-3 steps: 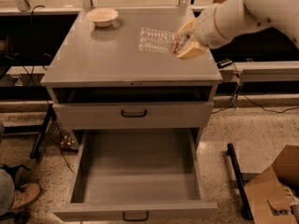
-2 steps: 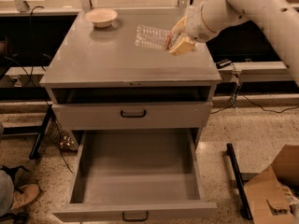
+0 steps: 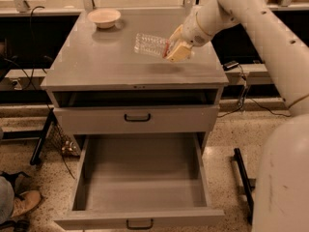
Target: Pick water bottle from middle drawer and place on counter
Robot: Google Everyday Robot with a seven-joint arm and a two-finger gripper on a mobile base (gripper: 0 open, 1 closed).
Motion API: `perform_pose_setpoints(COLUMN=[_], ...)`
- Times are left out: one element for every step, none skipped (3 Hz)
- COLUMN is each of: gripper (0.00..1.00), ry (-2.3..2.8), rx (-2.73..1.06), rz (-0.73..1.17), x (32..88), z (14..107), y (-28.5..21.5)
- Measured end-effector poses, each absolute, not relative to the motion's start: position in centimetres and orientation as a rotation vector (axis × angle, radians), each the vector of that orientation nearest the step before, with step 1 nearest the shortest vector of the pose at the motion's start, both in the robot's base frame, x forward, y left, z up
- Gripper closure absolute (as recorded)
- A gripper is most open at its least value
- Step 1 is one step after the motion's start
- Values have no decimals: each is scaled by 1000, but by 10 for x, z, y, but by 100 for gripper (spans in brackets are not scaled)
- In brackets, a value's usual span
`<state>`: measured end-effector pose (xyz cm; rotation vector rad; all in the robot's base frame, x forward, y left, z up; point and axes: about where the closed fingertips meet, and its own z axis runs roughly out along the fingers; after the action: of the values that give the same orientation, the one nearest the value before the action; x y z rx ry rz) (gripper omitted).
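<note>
The gripper [image 3: 175,51], clutching the water bottle [image 3: 150,45], is hovering over open counter [image 3: 96,69] — only a bowl [image 3: 104,17] is sitting at its back-left corner.

Robotics lab, that was: a grey metal drawer cabinet [image 3: 137,120] on a speckled floor [image 3: 19,153], loose cables [image 3: 32,23] off the counter's [image 3: 96,64] left edge, and the gripper [image 3: 176,50] clutching the water bottle [image 3: 150,45] over its right side.

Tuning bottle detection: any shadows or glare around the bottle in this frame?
Camera view: warm, dim light; the water bottle, gripped by the gripper above the counter, drops a soft shadow on the counter beneath; faint highlights on its ribs, no harsh glare; the open middle drawer is shaded at its back.
</note>
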<state>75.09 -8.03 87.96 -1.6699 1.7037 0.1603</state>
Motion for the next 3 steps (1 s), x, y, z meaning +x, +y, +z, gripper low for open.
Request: perform_pose_setpoints(gripper=[28, 0, 0], ry=[1713, 1708, 1708], rx=[-1685, -1698, -1697], rz=[208, 251, 250], x=[755, 756, 756], z=[871, 867, 868], y=[-76, -74, -75])
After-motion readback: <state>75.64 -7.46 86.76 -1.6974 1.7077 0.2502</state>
